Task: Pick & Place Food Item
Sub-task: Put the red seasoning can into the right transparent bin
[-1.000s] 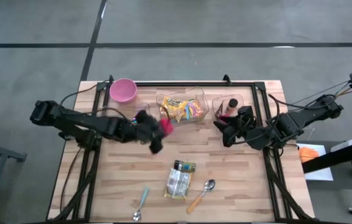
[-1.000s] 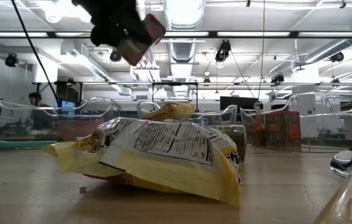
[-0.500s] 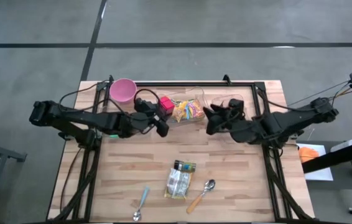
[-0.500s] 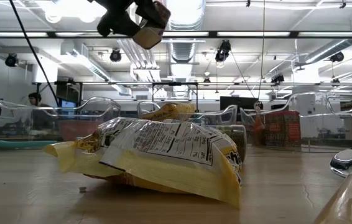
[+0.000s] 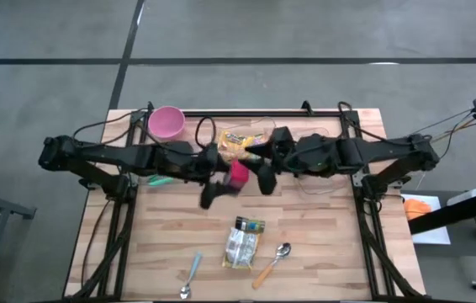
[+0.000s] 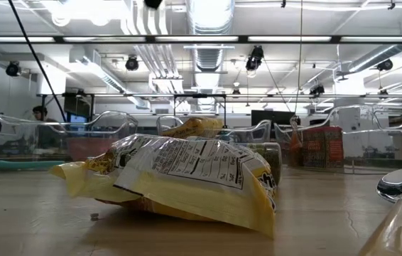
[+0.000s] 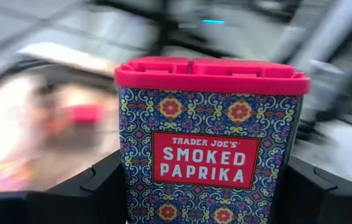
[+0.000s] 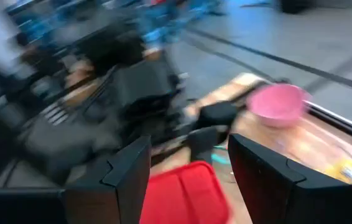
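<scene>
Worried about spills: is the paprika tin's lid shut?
Shut. In the left wrist view the red lid sits flat on the paprika tin, both flaps down, held in the left gripper.

Premises: an indoor robotics lab or test hall of industrial type. The pale butcher-block wooden table [image 5: 305, 227] stands on a grey concrete floor [image 5: 44, 34] marked with dark lines, and black metal frame rails [image 5: 246, 113] and cabling run along the table edges. The low view shows a high open ceiling with exposed silver ventilation ducting [image 6: 208, 21], long fluorescent strip lights [image 6: 329, 39] and black hanging camera or lamp units [image 6: 256, 57]. Clear plastic bins [image 6: 371, 117] sit along the table's back edge, and 1 person [image 6: 40, 114] is seated at a distant workstation.
</scene>
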Controlling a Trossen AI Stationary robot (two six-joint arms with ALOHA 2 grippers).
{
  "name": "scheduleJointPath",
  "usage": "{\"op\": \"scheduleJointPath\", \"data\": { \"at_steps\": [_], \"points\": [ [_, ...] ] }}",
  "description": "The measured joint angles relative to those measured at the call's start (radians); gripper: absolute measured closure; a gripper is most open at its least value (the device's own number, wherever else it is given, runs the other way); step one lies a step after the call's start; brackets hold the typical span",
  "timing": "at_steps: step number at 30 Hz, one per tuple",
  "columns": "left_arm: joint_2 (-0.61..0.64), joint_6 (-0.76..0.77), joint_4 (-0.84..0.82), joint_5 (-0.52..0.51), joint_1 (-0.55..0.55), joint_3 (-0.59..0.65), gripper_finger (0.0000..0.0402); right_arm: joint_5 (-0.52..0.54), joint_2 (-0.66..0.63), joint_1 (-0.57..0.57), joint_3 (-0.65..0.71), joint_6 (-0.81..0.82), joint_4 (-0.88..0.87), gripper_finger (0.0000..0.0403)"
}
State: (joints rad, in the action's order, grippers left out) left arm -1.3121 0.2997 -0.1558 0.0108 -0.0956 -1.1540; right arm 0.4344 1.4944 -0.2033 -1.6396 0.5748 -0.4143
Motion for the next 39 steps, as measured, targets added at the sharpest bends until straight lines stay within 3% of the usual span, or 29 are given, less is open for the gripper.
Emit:
{"op": "scheduleJointPath", "data": {
  "at_steps": [6,9,13,25,34,39],
  "points": [
    [0.067,-0.058,0.085,0.412,0.000,-0.039,0.0116,-0.158,-0.048,-0.021,-0.072,-0.121,-0.023,0.0192],
    [0.111,-0.048,0.208,0.527,-0.001,-0.039,0.0116,-0.204,-0.075,-0.034,-0.081,-0.180,0.026,0.0192],
    [0.136,-0.009,0.296,0.547,0.005,-0.041,0.0116,-0.219,-0.086,-0.043,-0.080,-0.258,0.109,0.0192],
    [0.114,0.068,0.283,0.551,0.017,-0.037,0.0116,-0.254,0.012,-0.033,-0.079,-0.495,0.111,0.0187],
    [0.094,0.105,0.273,0.615,0.017,-0.033,0.0116,-0.301,0.043,-0.032,-0.086,-0.513,0.116,0.0122],
    [0.075,0.120,0.267,0.676,0.017,-0.031,0.0116,-0.407,0.074,-0.032,-0.107,-0.533,0.172,0.0093]
  ]
}}
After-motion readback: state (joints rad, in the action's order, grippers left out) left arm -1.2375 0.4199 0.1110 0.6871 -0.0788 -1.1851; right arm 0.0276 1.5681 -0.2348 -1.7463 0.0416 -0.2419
